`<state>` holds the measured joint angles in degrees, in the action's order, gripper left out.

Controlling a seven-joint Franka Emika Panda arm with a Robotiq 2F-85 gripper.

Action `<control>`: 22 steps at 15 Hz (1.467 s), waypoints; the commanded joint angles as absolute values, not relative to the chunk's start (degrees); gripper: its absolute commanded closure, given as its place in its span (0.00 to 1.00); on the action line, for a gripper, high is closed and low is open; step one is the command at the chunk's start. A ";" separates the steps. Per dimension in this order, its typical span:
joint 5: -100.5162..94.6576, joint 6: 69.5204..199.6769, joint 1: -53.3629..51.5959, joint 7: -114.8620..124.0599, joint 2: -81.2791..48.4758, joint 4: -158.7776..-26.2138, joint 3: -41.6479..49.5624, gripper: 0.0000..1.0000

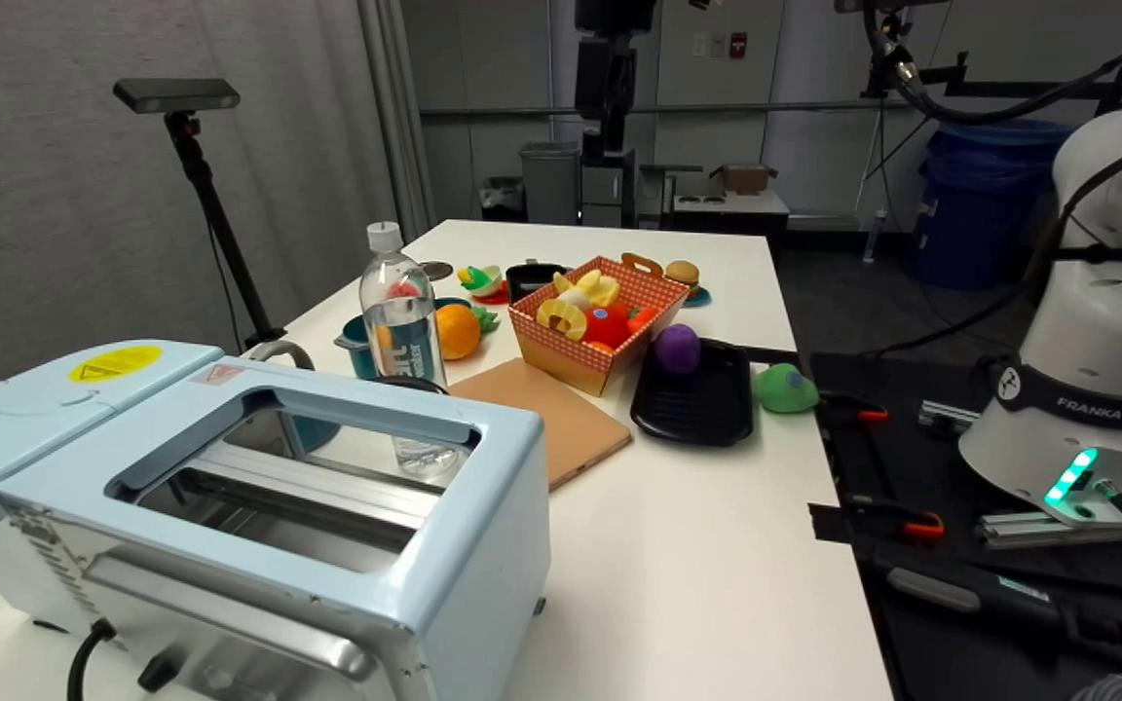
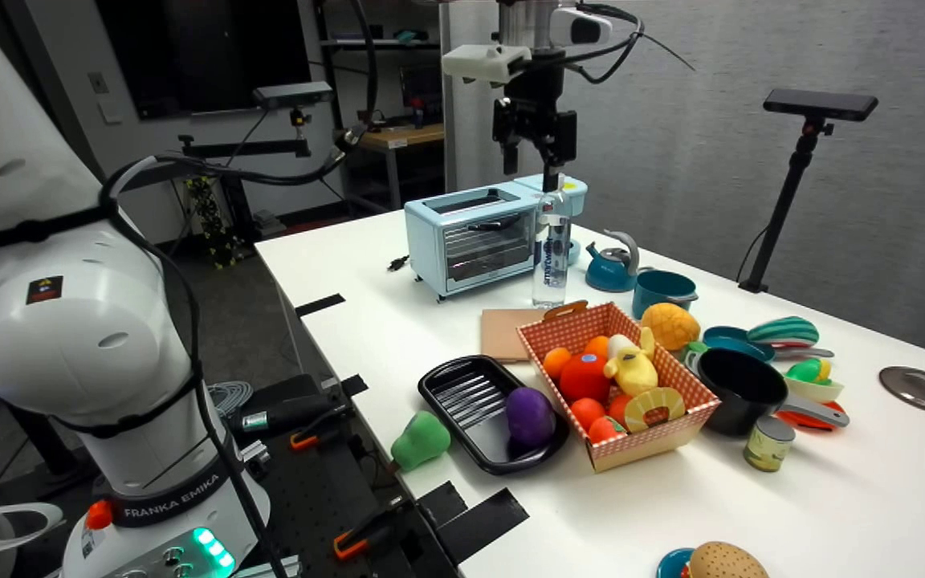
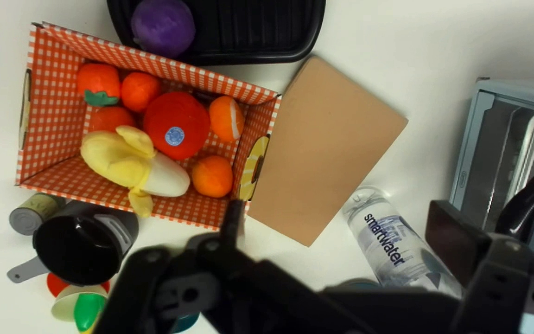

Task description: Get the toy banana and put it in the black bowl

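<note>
The toy banana, half peeled in yellow and white, shows in the wrist view [image 3: 125, 162] and both exterior views [image 1: 598, 289] [image 2: 633, 369]. It lies in the red-checked fruit basket [image 2: 655, 456] among red and orange toy fruit, one peel flap over the rim. No low, round black bowl shows clearly. A low, oblong, ridged black dish [image 2: 462, 401] holds a purple toy. A deep, round black pot [image 2: 739, 389] with a grey handle stands beside the basket. I cannot tell which is the black bowl. My gripper [image 3: 341, 213] is open and empty, high above the table.
A tall water bottle [image 2: 551, 265] stands upright beside the brown board [image 3: 327, 148] and the blue toaster oven [image 2: 470, 241]. A green toy pear [image 2: 421, 440] lies near the table edge. A can [image 2: 769, 443] and teal toy cookware [image 2: 662, 289] stand around the basket.
</note>
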<state>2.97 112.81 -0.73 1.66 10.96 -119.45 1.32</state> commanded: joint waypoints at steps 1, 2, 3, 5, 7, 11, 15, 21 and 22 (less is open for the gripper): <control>6.13 112.84 0.92 -0.83 9.71 -117.21 3.42 0.00; 6.65 112.64 1.20 -1.09 9.43 -116.71 3.97 0.00; 7.22 112.43 1.58 -1.48 8.85 -115.92 4.56 0.00; 8.22 112.19 2.26 -2.08 7.76 -114.70 5.55 0.00; 8.77 111.82 2.88 -2.51 6.53 -113.23 6.33 0.00; 9.34 111.18 3.99 -3.02 3.75 -109.95 7.29 0.00; 9.96 110.75 4.97 -3.54 1.11 -106.93 7.75 0.00; 10.62 111.02 6.34 -4.85 -3.43 -103.92 7.97 0.00; 10.73 111.23 6.55 -5.15 -4.21 -103.62 7.93 0.00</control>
<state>8.73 112.54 5.45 -2.96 -1.16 -106.89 7.93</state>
